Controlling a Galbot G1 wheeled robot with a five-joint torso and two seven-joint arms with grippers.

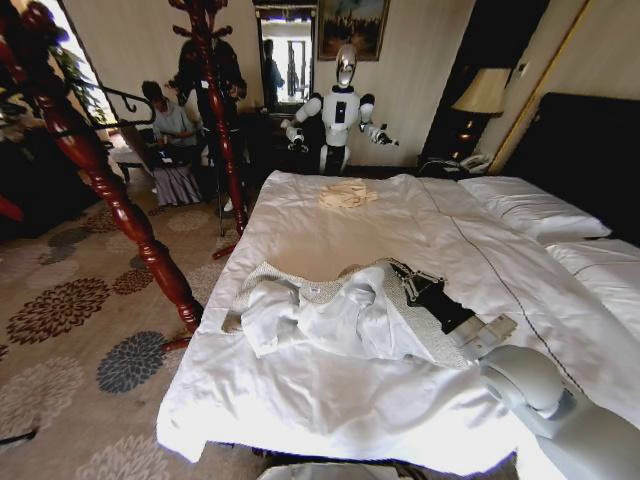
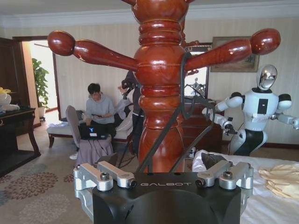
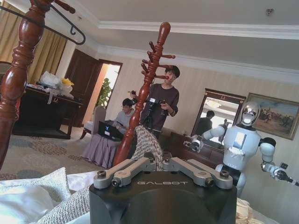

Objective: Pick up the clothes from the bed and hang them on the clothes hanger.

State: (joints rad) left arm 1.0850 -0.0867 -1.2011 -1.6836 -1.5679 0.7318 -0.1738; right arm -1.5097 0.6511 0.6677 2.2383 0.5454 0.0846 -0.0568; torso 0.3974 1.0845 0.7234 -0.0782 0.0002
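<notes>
Right end effector (image 1: 405,275) clamped on grey-beige herringbone woven jacket (image 1: 330,315); left end effector (image 2: 163,179) apart beside thin black hanger (image 2: 187,116); risk: fold slipping free on lifting.

Cut off by the edge: top of the wooden stand (image 1: 120,210) in the head view. Hidden behind the stand's post (image 2: 159,93): part of the clothes hanger (image 2: 187,116). Tucked under the white lining: most of the clothes (image 1: 340,315) (herringbone side). Fingertips of the right hand (image 3: 161,161) buried in weave.
</notes>
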